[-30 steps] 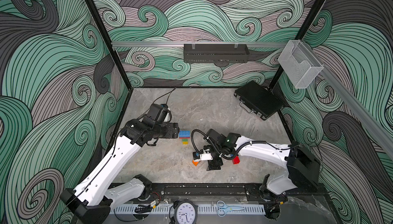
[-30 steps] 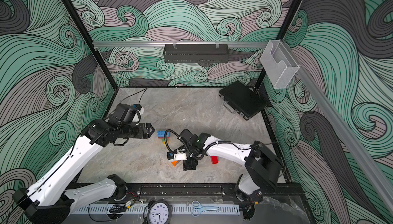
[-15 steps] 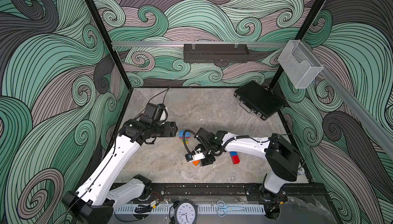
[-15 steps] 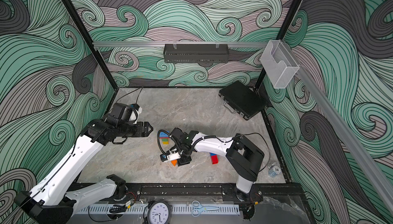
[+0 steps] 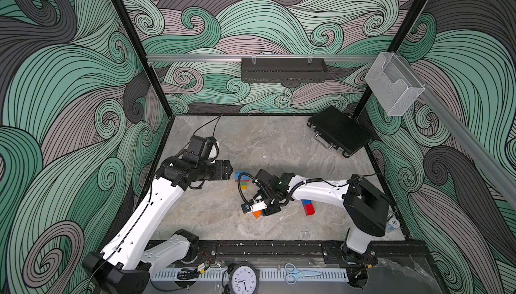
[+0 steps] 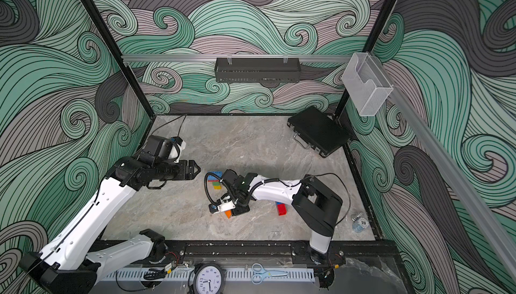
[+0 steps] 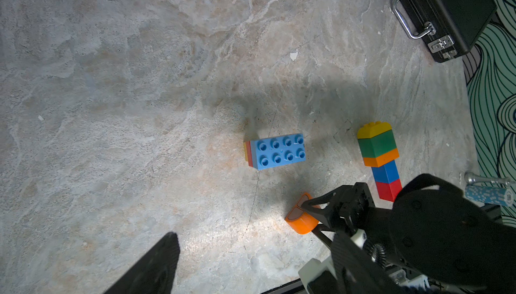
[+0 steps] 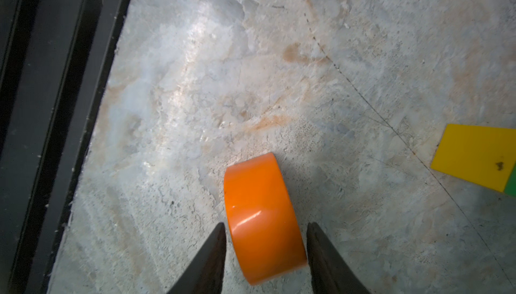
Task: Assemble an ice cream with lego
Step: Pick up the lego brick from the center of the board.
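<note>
While top views obscure this, right claw (image 8: 266, 224) narrowly flanks orange brick (image 8: 259, 208), grip uncertain.

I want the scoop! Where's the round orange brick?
In both top views the orange brick lies front-middle on the table, between the right gripper's jaws, near the lying stack.

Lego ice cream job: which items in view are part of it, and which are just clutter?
Job:
- orange round brick
- blue-topped brick stack
- five-colour brick column, lying flat

Clutter:
- black case
- clock
- scissors
- clear wall bin
</note>
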{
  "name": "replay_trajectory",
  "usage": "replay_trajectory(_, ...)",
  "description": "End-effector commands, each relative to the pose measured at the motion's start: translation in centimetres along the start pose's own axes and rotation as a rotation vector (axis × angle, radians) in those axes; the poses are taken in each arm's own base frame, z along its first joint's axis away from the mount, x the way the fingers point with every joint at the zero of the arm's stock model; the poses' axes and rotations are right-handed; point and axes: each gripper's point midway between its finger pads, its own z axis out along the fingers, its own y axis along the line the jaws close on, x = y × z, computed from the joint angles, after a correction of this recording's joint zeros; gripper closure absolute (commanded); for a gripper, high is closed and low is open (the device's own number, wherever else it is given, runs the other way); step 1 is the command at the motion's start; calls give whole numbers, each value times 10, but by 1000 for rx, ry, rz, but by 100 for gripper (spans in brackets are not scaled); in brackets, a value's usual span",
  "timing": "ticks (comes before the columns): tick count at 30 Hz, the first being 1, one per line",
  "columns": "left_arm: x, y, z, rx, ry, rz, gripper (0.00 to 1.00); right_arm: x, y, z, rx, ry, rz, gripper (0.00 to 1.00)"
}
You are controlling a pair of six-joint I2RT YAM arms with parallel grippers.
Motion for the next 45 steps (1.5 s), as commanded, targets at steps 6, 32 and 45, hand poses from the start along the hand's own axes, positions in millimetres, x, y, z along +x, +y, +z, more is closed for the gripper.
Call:
replay_trajectory(6, 0, 3, -1, 5, -5, 2, 14, 2, -4, 6, 15, 39, 8, 59)
replay_trajectory(32, -6, 32, 27, -10, -9, -196, 14, -40, -28, -161, 98, -61, 307, 100)
replay_trajectory(45, -7, 57, 41, 2, -2, -323, 14, -57, -96, -159, 102, 14, 428, 100)
